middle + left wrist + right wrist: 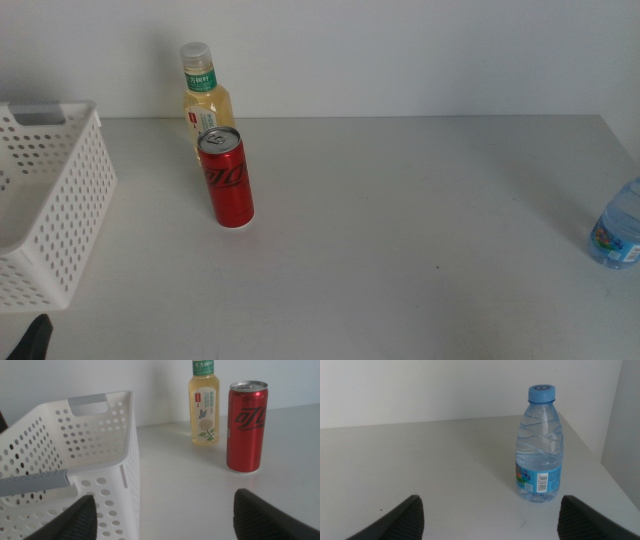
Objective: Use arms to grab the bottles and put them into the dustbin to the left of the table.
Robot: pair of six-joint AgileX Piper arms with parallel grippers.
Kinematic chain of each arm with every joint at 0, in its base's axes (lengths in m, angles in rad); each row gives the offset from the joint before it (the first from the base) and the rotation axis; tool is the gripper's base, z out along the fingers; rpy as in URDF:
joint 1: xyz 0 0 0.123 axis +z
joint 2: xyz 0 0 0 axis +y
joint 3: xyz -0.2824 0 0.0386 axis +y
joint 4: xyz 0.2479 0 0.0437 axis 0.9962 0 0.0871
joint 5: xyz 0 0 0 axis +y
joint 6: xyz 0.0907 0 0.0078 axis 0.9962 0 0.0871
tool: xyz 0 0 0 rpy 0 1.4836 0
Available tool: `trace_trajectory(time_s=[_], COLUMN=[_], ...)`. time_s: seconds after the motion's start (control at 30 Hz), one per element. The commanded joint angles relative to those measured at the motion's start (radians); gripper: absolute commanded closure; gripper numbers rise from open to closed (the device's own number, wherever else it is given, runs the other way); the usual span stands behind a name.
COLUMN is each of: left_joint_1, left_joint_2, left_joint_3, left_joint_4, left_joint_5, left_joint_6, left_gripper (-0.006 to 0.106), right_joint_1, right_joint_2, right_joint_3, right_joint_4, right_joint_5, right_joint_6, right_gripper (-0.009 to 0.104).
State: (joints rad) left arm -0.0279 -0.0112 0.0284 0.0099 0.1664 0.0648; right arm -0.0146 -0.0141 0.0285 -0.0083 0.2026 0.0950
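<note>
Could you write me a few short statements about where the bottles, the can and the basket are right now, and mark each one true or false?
1. The red can stands upright in front of the yellow drink bottle. True.
2. The water bottle lies inside the white basket. False: it stands on the table at the far right edge.
3. The left gripper is open and holds nothing. True.
4. The right gripper is closed around the water bottle. False: it is open, short of the bottle.
5. The yellow drink bottle has lost its cap. False: a white cap is on.
</note>
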Motion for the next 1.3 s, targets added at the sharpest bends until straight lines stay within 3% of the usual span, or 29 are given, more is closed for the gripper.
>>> trace_trajectory(time_s=[0.0,0.27,0.8,1.03,1.27], left_joint_1=[0.0,-0.015,-0.32,-0.328,-0.328], left_joint_2=[-0.026,0.081,0.886,1.137,1.258], left_joint_3=[0.003,0.001,0.003,0.003,0.004], left_joint_4=[0.0,-0.047,-0.078,-0.08,-0.09], left_joint_5=[-0.062,-0.154,-0.903,-1.213,-1.363], left_joint_6=[-0.015,-0.016,-0.015,-0.016,-0.016], left_gripper=[0.007,0.007,0.007,0.007,0.007], right_joint_1=[-0.006,-0.006,-0.006,-0.006,-0.006], right_joint_2=[-0.021,-0.021,-0.021,-0.021,-0.021], right_joint_3=[-0.01,-0.01,-0.01,-0.01,-0.01], right_joint_4=[-0.013,-0.013,-0.013,-0.013,-0.013], right_joint_5=[-0.082,-0.082,-0.082,-0.082,-0.082], right_joint_6=[-0.006,-0.006,-0.006,-0.006,-0.006], right_gripper=[0.001,0.001,0.001,0.001,0.001])
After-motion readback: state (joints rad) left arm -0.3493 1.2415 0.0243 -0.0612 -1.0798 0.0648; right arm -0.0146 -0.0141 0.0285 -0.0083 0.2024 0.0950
